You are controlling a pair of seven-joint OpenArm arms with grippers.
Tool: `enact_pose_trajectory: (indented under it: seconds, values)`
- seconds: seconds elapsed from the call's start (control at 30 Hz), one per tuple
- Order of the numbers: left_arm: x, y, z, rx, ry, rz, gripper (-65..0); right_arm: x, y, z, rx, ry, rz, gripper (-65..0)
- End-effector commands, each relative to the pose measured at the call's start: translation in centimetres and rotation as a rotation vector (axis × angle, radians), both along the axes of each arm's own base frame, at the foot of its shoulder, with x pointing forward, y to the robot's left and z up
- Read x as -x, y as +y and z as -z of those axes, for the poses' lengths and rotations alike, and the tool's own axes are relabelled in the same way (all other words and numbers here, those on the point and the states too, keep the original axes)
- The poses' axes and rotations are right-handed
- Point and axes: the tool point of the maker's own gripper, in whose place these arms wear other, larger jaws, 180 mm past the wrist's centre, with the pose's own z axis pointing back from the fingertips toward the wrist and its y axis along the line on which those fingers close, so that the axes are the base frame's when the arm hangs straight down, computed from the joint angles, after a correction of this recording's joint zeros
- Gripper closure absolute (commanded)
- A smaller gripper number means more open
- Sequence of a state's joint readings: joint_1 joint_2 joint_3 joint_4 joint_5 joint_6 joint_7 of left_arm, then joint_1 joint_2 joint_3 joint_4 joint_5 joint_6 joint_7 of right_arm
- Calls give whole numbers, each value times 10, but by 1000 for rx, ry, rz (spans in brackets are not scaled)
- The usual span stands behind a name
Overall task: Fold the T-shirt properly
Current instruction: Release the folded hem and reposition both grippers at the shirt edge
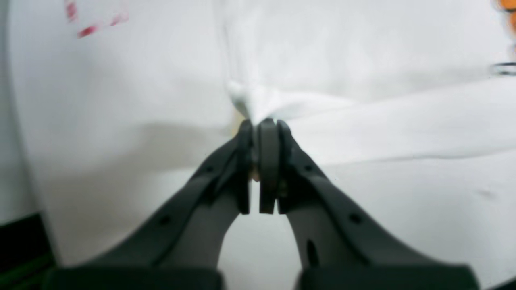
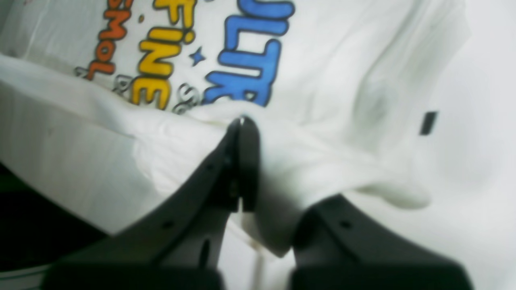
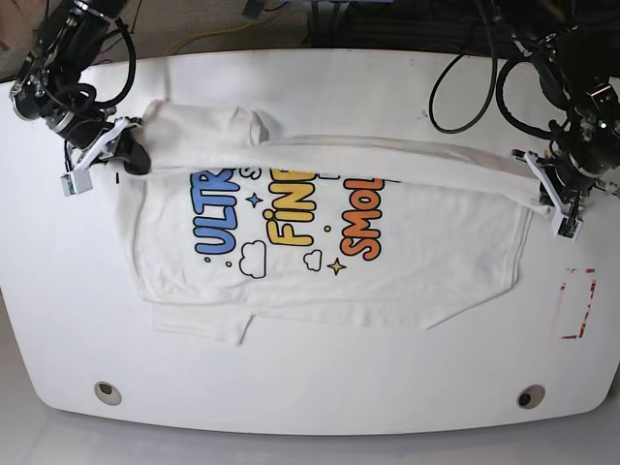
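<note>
The white T-shirt [image 3: 291, 276] lies on the white table [image 3: 320, 387] with its blue, yellow and orange print facing up. Its far edge is raised in a long band stretched between both grippers. My left gripper [image 3: 540, 186] is shut on the hem end at the right of the base view. The left wrist view shows its jaws [image 1: 262, 123] pinching a bunch of the white cloth [image 1: 363, 121]. My right gripper [image 3: 136, 155] is shut on the shoulder end at the left. The right wrist view shows its jaws [image 2: 244, 121] closed on the cloth [image 2: 322, 60], which drapes over one finger.
A red dashed rectangle [image 3: 578, 302] is marked on the table near the right edge, and it also shows in the left wrist view [image 1: 96, 22]. Two round holes [image 3: 108, 391] [image 3: 530, 396] sit near the front edge. Cables [image 3: 465, 68] hang at the back.
</note>
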State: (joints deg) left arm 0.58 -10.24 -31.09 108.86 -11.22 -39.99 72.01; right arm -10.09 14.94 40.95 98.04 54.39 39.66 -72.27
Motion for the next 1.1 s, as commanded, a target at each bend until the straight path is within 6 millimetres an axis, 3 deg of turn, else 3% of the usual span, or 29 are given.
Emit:
enact_pose_trajectory:
  seconds: [0.0, 0.37, 0.5, 0.57, 0.6, 0.67, 0.77, 0.8, 1.07]
  values:
    - [-18, 1, -8, -1, -30, 10, -1, -14, -13, -3, 6, -18, 22, 0]
    - [-66, 4, 43, 203, 36, -12, -4, -61, -28, 11, -103, -4, 96, -2]
    - [-75, -11, 56, 228, 68, 36, -22, -65, -36, 14, -59, 14, 111, -187]
    - [-76, -14, 64, 238, 100, 46, -111, -62, -37, 15, -43, 23, 109, -312]
    - [-76, -15, 67, 245, 110, 44, -158, -61, -38, 14, -34, 21, 106, -349]
    - [-74, -13, 73, 265, 123, 28, -332, -51, -38, 9, 4, 20, 93, -415]
    - [-71, -6, 73, 276, 116, 1, -500, -34, -35, 6, 42, 21, 72, -422]
    - [-71, -4, 72, 275, 113, -4, -525, -26, -31, 9, 45, 29, 65, -422]
    - [-51, 9, 71, 219, 115, -7, -475, 35, -9, 45, 1, 136, 73, -422]
